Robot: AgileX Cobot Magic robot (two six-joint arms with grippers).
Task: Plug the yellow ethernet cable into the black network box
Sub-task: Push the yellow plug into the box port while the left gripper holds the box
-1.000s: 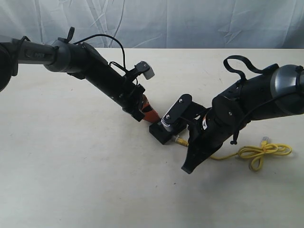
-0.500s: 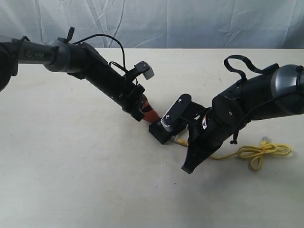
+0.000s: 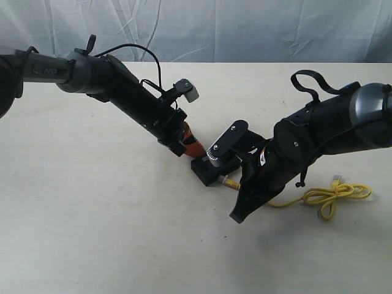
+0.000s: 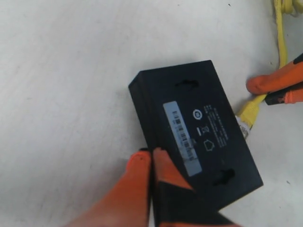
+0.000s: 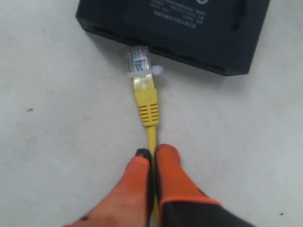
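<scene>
The black network box (image 4: 194, 137) lies flat on the table with its pale label strip (image 4: 182, 136) facing up. My left gripper (image 4: 152, 153) is shut, its orange fingertips pressed against the box's side; it is also seen in the exterior view (image 3: 191, 146). My right gripper (image 5: 152, 152) is shut on the yellow ethernet cable (image 5: 150, 137) a little behind its boot. The clear plug (image 5: 138, 61) points at the port side of the box (image 5: 175, 23), its tip at a port opening. The cable's bow-like loop (image 3: 334, 196) trails on the table behind the right arm.
The pale tabletop (image 3: 92, 233) stretches round the box. A wrinkled white cloth backdrop (image 3: 245, 30) hangs behind the far edge. The bulky right arm (image 3: 294, 153) leans over the cable and hides part of it in the exterior view.
My right arm has shifted slightly left toward the box, carrying the plug closer to the ports and dragging the loop a little left. The left arm has not moved.
</scene>
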